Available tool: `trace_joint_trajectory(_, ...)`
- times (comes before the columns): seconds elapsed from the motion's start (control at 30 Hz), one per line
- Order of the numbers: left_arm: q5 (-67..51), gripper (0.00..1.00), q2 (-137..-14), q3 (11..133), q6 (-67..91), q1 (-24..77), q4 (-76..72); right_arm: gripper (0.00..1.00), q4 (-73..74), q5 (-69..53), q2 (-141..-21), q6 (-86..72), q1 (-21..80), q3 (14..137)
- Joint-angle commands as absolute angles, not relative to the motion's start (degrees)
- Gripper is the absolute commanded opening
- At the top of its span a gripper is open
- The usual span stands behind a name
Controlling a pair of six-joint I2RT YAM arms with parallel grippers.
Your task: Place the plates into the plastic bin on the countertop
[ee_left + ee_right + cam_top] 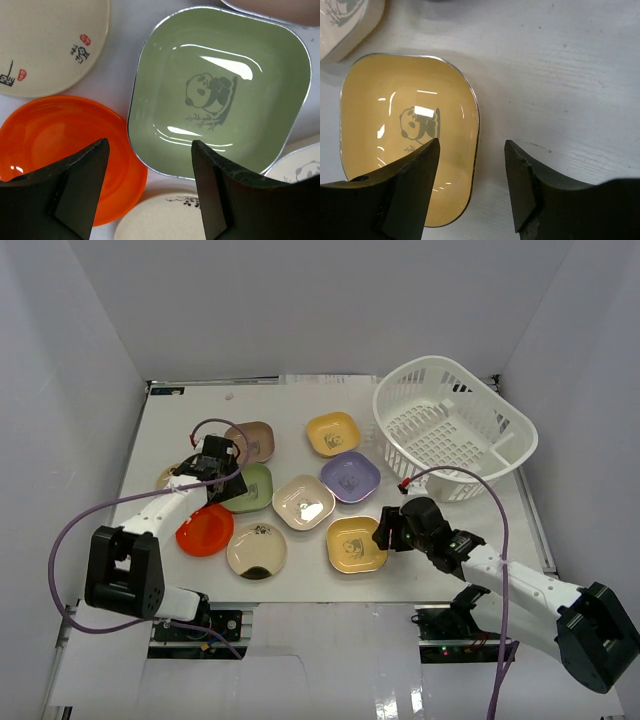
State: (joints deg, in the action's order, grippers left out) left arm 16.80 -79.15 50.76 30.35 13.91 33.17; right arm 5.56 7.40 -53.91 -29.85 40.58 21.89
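Bin (pixel 480 480) sits at far-R of countertop (pixel 190 415). All 9 plates lie on the top, L of the bin, in 3 rough rows.

Far row: far-L plate (pixel 258 438), w/ far-mid plate (pixel 333 433) to its R.

Mid row, L to R: edge plate (pixel 166 478) (partly under L arm (pixel 150 512)), mid-L plate (pixel 256 496), centre plate (pixel 303 502), mid-R plate (pixel 350 477), the last nearest the bin.

Near row, L to R: near-L plate (pixel 205 530), near-mid plate (pixel 257 550), near-R plate (pixel 356 544).

L gripper (pixel 150 145) hangs over where mid-L & near-L plates meet. R gripper (pixel 472 144) hangs over near-R plate's R rim.
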Motion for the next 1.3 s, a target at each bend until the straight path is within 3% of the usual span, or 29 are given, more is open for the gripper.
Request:
trace_joint_trajectory(0.0, 15.2, 0.77, -80.5, 53.3, 28.7, 11.9, 31.1, 0.60, 0.7, 5.5, -56.2, -32.3, 40.8, 19.3)
trace_joint_trajectory(0.13, 13.5, 0.75, -83.7, 54.5, 26.9, 11.0, 29.8, 0.51, -1.3, 7.7, -57.2, -32.8, 40.7, 18.1)
trace_joint_trajectory(0.23, 12.5, 0.73, -86.0, 55.0, 26.2, 10.3, 28.7, 0.34, -1.3, 8.6, -56.8, -33.3, 40.7, 17.4)
trace_joint_trajectory(0.27, 11.8, 0.72, -87.4, 55.3, 26.2, 9.6, 28.5, 0.22, -1.2, 9.0, -56.5, -33.6, 40.7, 17.2)
trace_joint_trajectory(0.37, 9.8, 0.68, -89.5, 56.1, 26.4, 8.1, 27.5, 0.08, -0.1, 9.9, -53.5, -34.1, 40.7, 16.8)
trace_joint_trajectory(0.6, 7.2, 0.49, -92.0, 57.5, 26.6, 7.4, 27.0, 0.08, 14.8, 7.7, -39.0, -31.7, 40.7, 23.5)
trace_joint_trajectory(0.73, 6.6, 0.38, -92.1, 57.2, 26.6, 7.2, 26.6, 0.08, 17.9, 4.6, -36.7, -28.7, 40.7, 34.6)
trace_joint_trajectory(0.83, 6.6, 0.14, -91.3, 57.1, 26.8, 7.1, 26.7, 0.08, 18.5, 17.3, -41.5, -22.0, 40.7, 45.4)
trace_joint_trajectory(0.87, 6.2, 0.02, -90.7, 56.9, 26.7, 7.1, 26.6, 0.08, 18.3, 21.2, -45.0, -20.1, 40.7, 50.6)
trace_joint_trajectory(0.97, 5.3, 0.00, -87.7, 56.7, 26.9, 7.1, 26.6, 0.08, 17.7, 32.8, -54.9, -14.3, 37.1, 58.6)
trace_joint_trajectory(1.17, 3.9, 0.00, -76.4, 55.0, 27.2, 7.1, 26.8, 0.08, 15.4, 25.5, -71.6, -15.5, 12.3, 70.9)
trace_joint_trajectory(1.27, 3.1, 0.00, -68.4, 53.6, 27.7, 7.1, 26.8, 0.08, 15.5, 24.6, -78.2, -15.5, 8.8, 72.2)
